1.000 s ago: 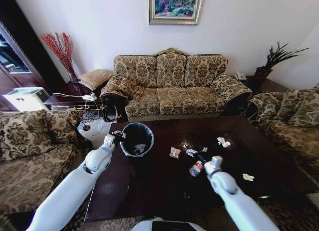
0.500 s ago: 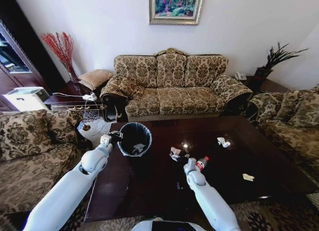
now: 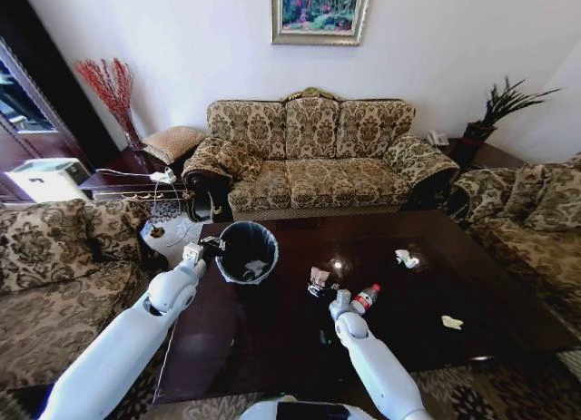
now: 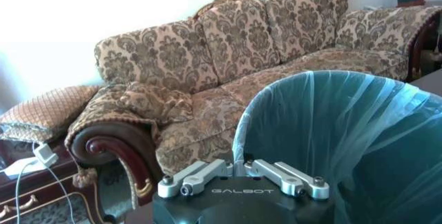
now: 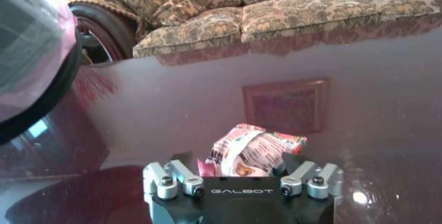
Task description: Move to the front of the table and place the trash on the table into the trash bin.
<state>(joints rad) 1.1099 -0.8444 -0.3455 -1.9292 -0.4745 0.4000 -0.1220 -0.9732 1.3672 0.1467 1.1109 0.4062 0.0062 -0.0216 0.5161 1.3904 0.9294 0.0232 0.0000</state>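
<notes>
On the glossy dark table (image 3: 427,293) lies a crumpled red-and-white wrapper (image 3: 318,277) (image 5: 252,151). My right gripper (image 3: 325,289) (image 5: 238,163) is low over the table, open, with the wrapper between its fingers (image 5: 293,160). A clear bottle with a red label (image 3: 365,298) lies just right of that arm. A white paper wad (image 3: 406,258) sits farther back and a small scrap (image 3: 451,322) at the right. The grey trash bin (image 3: 247,251) (image 4: 345,131) with its liner stands at the table's left rear. My left gripper (image 3: 210,249) (image 4: 241,159) is shut on its rim.
A patterned sofa (image 3: 313,157) runs behind the table, with armchairs at the left (image 3: 54,275) and right (image 3: 536,211). A side table with cables (image 3: 136,180) stands at the back left. A plant (image 3: 495,107) is in the far right corner.
My right arm swung left from beside the bottle to the wrapper, and now sits slightly closer over it. The left gripper and bin shifted a little.
</notes>
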